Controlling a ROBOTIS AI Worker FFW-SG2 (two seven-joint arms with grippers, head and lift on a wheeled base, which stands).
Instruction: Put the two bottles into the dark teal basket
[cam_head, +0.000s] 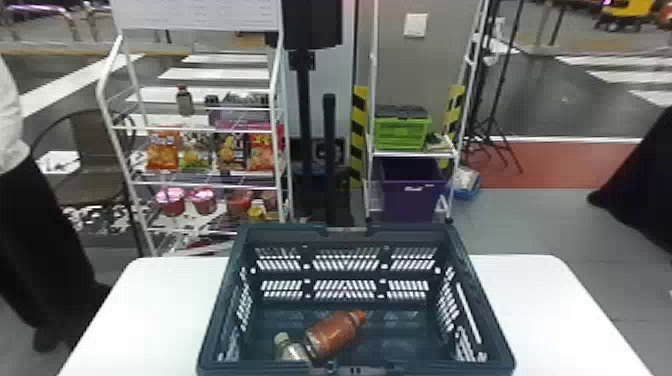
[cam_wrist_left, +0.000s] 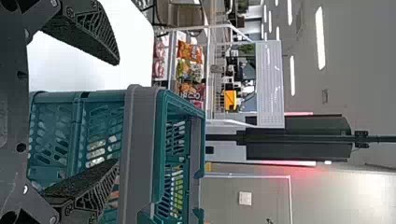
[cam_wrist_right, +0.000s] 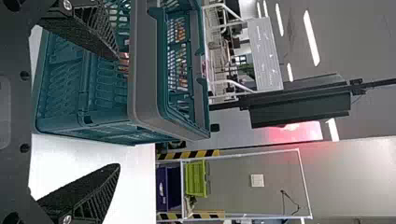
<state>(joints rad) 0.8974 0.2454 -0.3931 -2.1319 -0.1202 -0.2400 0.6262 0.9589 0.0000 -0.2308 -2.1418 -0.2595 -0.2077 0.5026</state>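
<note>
From my remote station I am seeing the left gripper (cam_wrist_left: 117, 112) hanging open at close range, gripping nothing, with one finger showing against the white table (cam_head: 165, 310) and the other in front of the basket's side; the right gripper (cam_wrist_right: 118, 112) is hanging released and unloaded too, its fingers spreading likewise, one before the basket and one before bare tabletop; a little farther on, the dark teal basket (cam_head: 225, 300) is standing upright on the table, its grey handles lying along the rim; inside it, both bottles are resting low down toward its near side, left of the middle; the small pale bottle (cam_head: 291, 349) is leaning its light cap away from me, its lower part hiding behind the near rim; just to its right, the larger orange-brown bottle (cam_head: 332, 334) is lying aslant, its orange cap pointing right and away; whether the two are touching I am not able to tell; beyond the table, a white rack (cam_head: 119, 145) is standing on the left, carrying snack bags (cam_head: 162, 149) above pink-lidded cups (cam_head: 171, 201); toward the right, another rack is holding a purple bin (cam_head: 412, 200) beneath a green crate (cam_head: 400, 132).
</note>
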